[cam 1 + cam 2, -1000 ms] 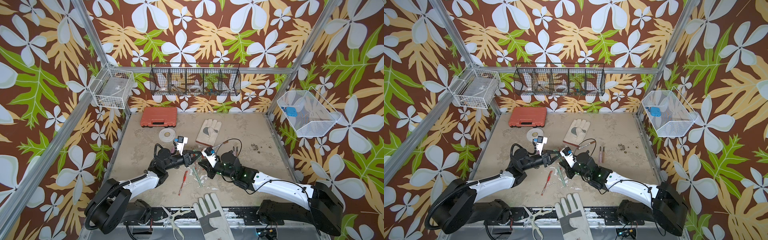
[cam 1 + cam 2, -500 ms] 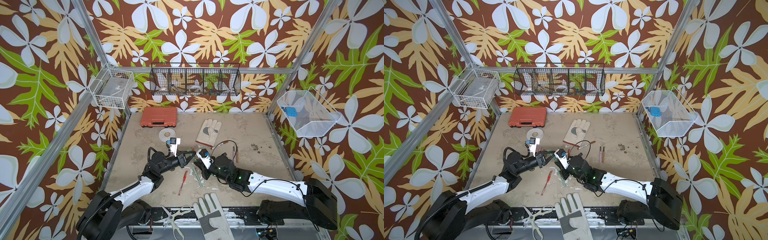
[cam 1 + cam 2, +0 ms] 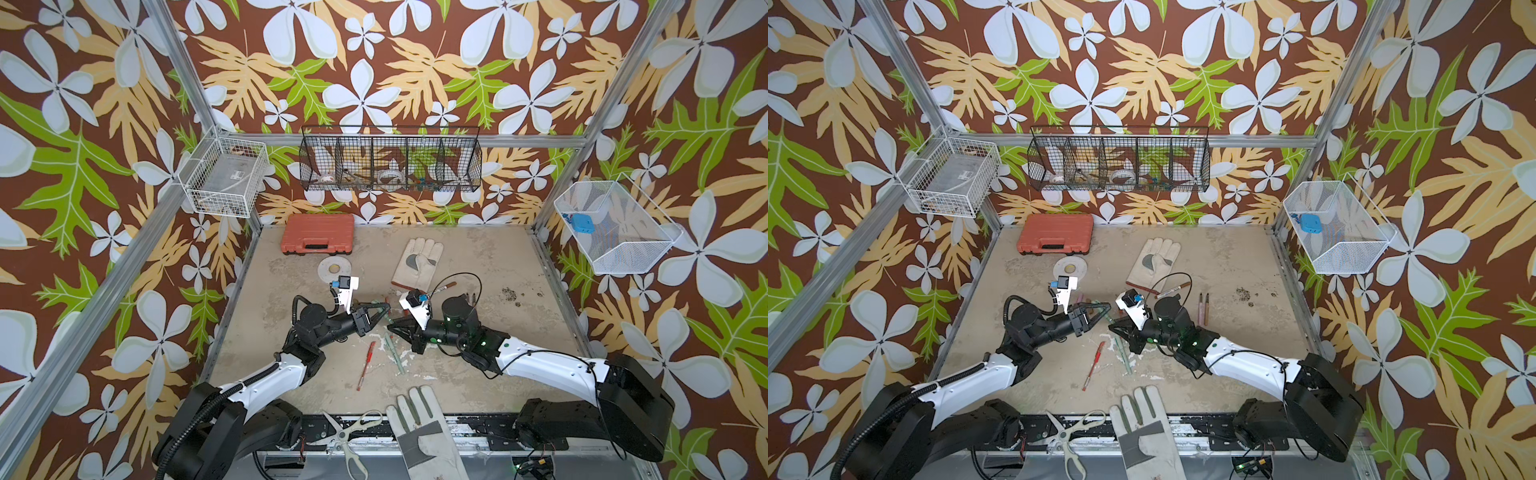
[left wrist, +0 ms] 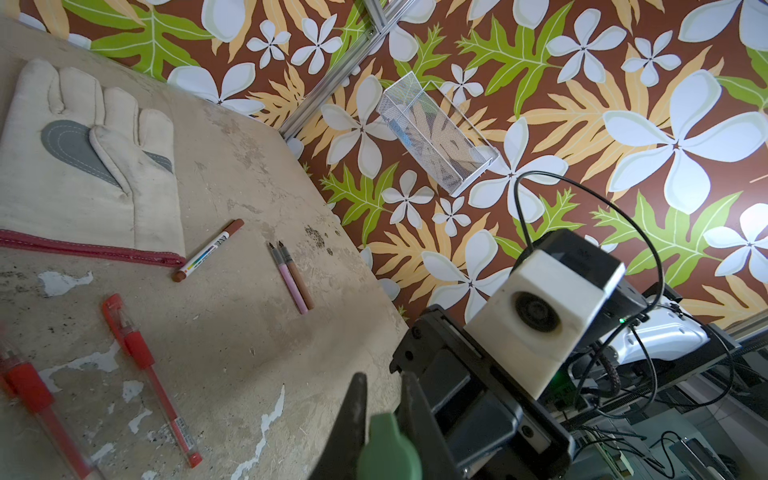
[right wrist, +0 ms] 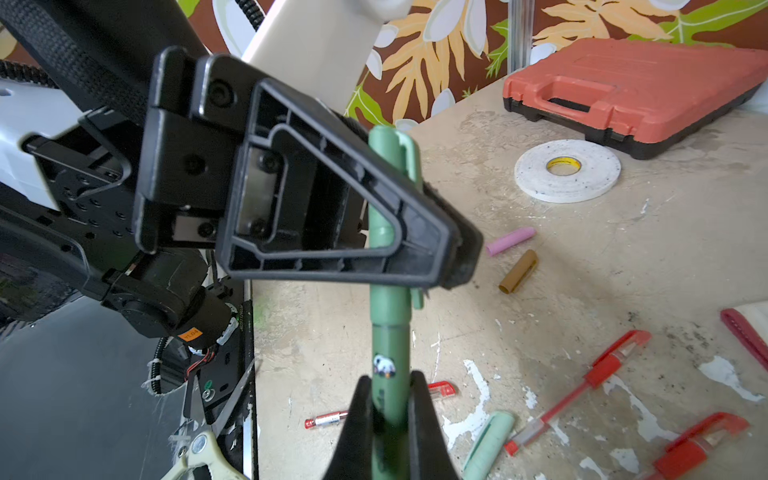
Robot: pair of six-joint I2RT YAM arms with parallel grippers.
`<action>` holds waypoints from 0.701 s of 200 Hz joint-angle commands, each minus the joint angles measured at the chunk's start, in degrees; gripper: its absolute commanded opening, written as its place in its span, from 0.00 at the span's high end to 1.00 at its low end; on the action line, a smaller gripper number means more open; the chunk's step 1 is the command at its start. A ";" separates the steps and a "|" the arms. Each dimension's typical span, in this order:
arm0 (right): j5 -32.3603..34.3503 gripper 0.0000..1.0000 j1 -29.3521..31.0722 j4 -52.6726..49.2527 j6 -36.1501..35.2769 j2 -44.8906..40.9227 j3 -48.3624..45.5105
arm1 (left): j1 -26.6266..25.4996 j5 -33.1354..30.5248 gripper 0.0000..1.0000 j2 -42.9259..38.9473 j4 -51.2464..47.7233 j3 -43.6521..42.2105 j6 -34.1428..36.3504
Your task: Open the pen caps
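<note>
A green pen (image 5: 388,340) with a panda sticker is held off the table between both grippers. My right gripper (image 5: 390,380) (image 3: 392,328) is shut on its barrel. My left gripper (image 4: 384,376) (image 3: 384,309) is shut on the green cap (image 5: 388,166) (image 4: 386,449), which sits on the pen's far end. On the table lie a pink cap (image 5: 510,241), a brown cap (image 5: 518,271) and a mint pen (image 5: 490,440). Also there are red pens (image 4: 145,370) (image 3: 366,365), a white marker with brown ends (image 4: 208,249) and two uncapped pens (image 4: 291,274), one pink and one brown.
An orange tool case (image 3: 318,239) and a tape roll (image 3: 333,269) lie at the back left, with a work glove (image 3: 417,264) at the back middle. Another glove (image 3: 424,432) and scissors (image 3: 349,432) lie at the front edge. Wire baskets (image 3: 390,164) hang on the walls.
Both arms have shifted a little to the left with the green pen between them. The right gripper has stayed close to the left one. Both grips are unchanged.
</note>
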 commanded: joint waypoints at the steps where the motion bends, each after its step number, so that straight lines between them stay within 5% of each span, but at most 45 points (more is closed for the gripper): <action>1: -6.03 1.00 -0.06 -5.95 1.65 0.73 0.12 | 1.36 -9.22 1.00 0.19 2.35 0.22 2.21; 23: -0.96 1.00 0.69 -7.53 0.92 0.44 0.56 | 1.79 -8.91 1.00 0.27 2.53 0.27 1.63; 60: 29.18 1.00 11.13 -14.36 -4.72 0.14 3.21 | 2.42 -9.45 1.00 -0.56 2.26 -0.15 1.42; 89: 43.27 1.00 15.20 -15.35 -5.47 1.24 4.16 | 3.36 -8.97 1.00 0.29 2.93 -0.34 0.61; 110: 42.35 1.00 15.34 -14.05 -5.38 0.24 3.33 | 4.16 -8.40 1.00 0.26 3.72 -0.79 -0.24; 140: 31.39 1.00 14.67 -12.10 -5.48 -0.69 2.53 | 4.62 -8.41 1.00 -0.69 4.28 -1.24 -0.52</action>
